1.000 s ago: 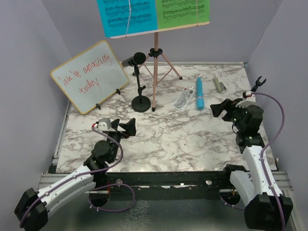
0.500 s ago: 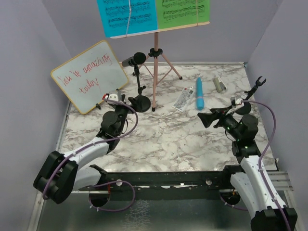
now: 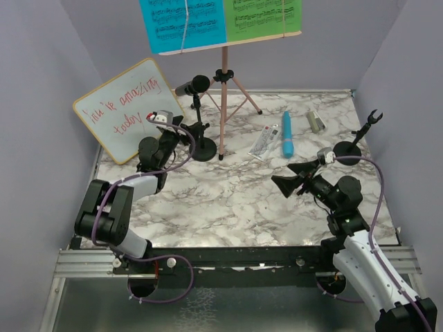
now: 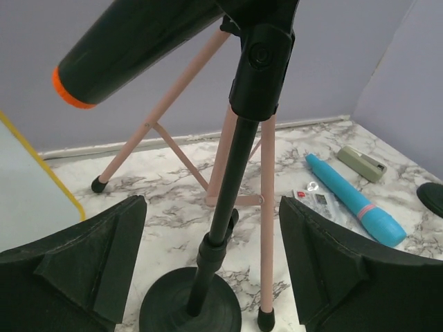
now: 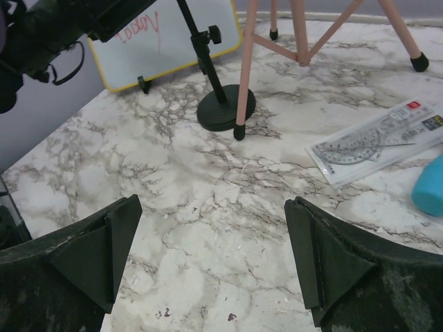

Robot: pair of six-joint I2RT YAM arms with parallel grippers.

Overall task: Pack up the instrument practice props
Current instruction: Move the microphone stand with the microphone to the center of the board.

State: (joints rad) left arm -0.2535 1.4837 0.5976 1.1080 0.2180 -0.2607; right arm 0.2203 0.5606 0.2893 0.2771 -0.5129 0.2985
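From above, the blue music sheet (image 3: pixel 181 24) and green music sheet (image 3: pixel 261 15) are cut off by the top edge, and their notes are too small to read. So is the print on the flat packet (image 3: pixel 264 142).

In the left wrist view:
- The black microphone (image 4: pixel 131 41) runs off the top edge.
- The mic holder (image 4: pixel 232 180) has its round base cropped at the bottom.
- The left fingers (image 4: pixel 76 270) are cropped at the bottom too.
- The second mic holder (image 4: pixel 432 197) is only a dark sliver at the right edge.

In the right wrist view:
- Only a corner of the blue microphone (image 5: pixel 430 188) shows at the right edge.
- The whiteboard (image 5: pixel 159 52) is cut off at the top, with its red writing partly lost.
- The right fingers (image 5: pixel 69 263) are cropped below.
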